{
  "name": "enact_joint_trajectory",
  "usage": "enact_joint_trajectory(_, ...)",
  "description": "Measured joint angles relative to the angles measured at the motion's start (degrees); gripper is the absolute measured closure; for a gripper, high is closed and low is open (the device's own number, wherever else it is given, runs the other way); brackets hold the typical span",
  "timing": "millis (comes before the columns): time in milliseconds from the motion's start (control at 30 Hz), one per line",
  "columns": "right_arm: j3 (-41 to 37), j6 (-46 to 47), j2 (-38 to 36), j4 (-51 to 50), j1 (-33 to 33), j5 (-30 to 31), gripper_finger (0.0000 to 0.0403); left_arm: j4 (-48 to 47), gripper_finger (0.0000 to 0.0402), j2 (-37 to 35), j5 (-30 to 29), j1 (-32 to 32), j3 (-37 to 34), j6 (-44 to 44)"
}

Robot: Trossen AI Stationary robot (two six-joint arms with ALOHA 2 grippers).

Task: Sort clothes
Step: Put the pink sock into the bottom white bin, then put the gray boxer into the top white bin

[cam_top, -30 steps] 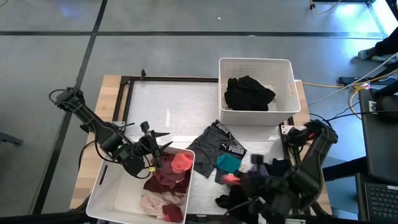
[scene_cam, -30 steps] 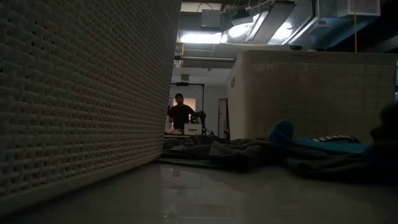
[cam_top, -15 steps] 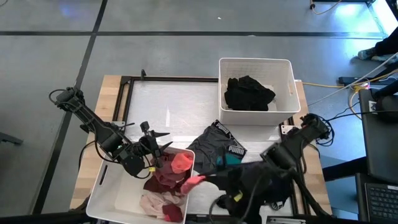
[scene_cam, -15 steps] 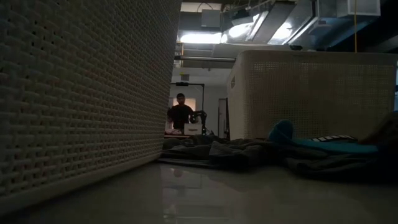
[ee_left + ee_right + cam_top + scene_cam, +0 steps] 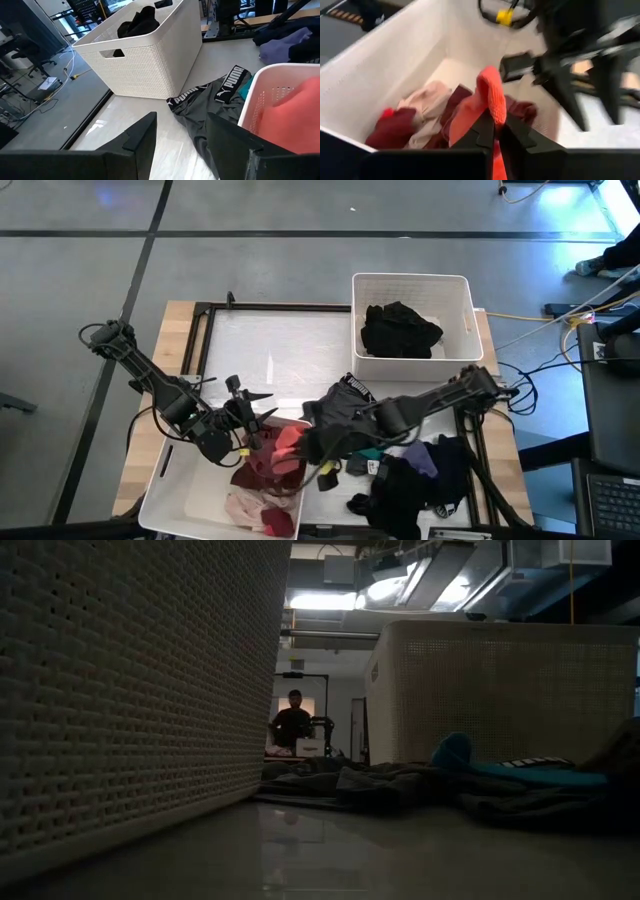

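While right gripper (image 5: 496,131) pinches one red garment (image 5: 487,100) | bins: two

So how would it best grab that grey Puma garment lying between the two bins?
Probably from straight above, pinching a raised fold of the grey Puma garment near its lettered waistband. It lies crumpled and flat on the table, so there is no edge to slide under from the side. The right end effector is shut on a coral garment now.
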Motion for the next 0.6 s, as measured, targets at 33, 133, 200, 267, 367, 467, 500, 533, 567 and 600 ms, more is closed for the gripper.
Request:
enact_joint_trajectory(33,0.0,0.04,0.76,0.29,-0.48,-1.3,0.0381,-0.09,0.0245,0.0,0.0,0.0,0.0,0.0)
enact_joint_trajectory(133,0.0,0.15,2.25,0.41,-1.48,-3.76,0.0371,-0.08,0.0245,0.0,0.04,0.0,0.0,-0.01)
enact_joint_trajectory(200,0.0,0.15,2.82,0.27,-1.88,-3.76,0.0351,-0.08,0.0245,0.0,0.04,0.0,0.0,-0.01)
enact_joint_trajectory(267,0.0,0.12,3.11,0.31,-2.5,-3.75,0.0324,-0.02,0.0245,0.0,0.02,0.0,0.0,0.0)
enact_joint_trajectory(367,0.0,-0.09,3.13,0.41,-3.06,-2.04,0.0277,0.95,0.0245,0.0,0.01,0.56,0.0,-0.09)
enact_joint_trajectory(467,0.02,0.01,3.13,-1.09,-3.33,-0.71,0.0238,1.29,0.0245,0.13,3.95,1.2,0.0,-0.75)
enact_joint_trajectory(500,0.02,0.04,3.11,-1.83,-3.35,-0.72,0.0228,1.99,0.0245,0.48,5.74,1.45,0.0,-0.74)
enact_joint_trajectory(533,0.02,0.07,3.11,-2.45,-3.27,-0.71,0.0219,2.74,0.0245,0.87,6.95,1.6,0.0,-0.15)
enact_joint_trajectory(567,0.02,0.11,3.08,-3.55,-3.23,-0.7,0.0212,3.7,0.0245,1.37,7.59,1.6,0.0,0.94)
enact_joint_trajectory(600,0.09,0.13,2.96,-4.99,-3.08,-0.75,0.0207,5.35,0.0245,1.91,7.88,1.49,0.0,2.55)
